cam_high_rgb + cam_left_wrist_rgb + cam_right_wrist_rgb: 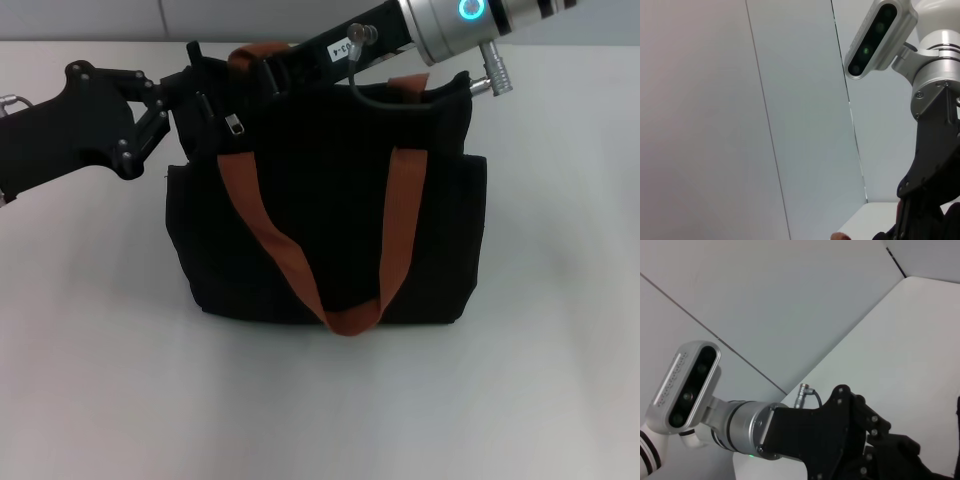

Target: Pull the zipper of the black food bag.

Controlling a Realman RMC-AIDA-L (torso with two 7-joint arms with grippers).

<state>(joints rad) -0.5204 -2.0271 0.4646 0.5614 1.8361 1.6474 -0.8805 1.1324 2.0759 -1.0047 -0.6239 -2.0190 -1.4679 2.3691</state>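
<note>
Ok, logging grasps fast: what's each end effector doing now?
Left end effector: at the black food bag's top corner, closed on it.
Right end effector: at its top edge, state cannot be told.

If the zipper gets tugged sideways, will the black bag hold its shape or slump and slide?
The black food bag stands upright and boxy, so it probably holds shape. Its top edge bows and the orange strap hangs limp: likely soft fabric that gives. The left gripper at its corner should curb sliding.

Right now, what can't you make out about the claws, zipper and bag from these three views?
- Left claw: head view, black tips merge with the black bag.
- Right claw: head view, tips lost against the bag top and orange strap.
- Zipper: silver tab shows, track invisible on black fabric.
- Both wrist views: mostly wall and the other arm; bag barely visible.
</note>
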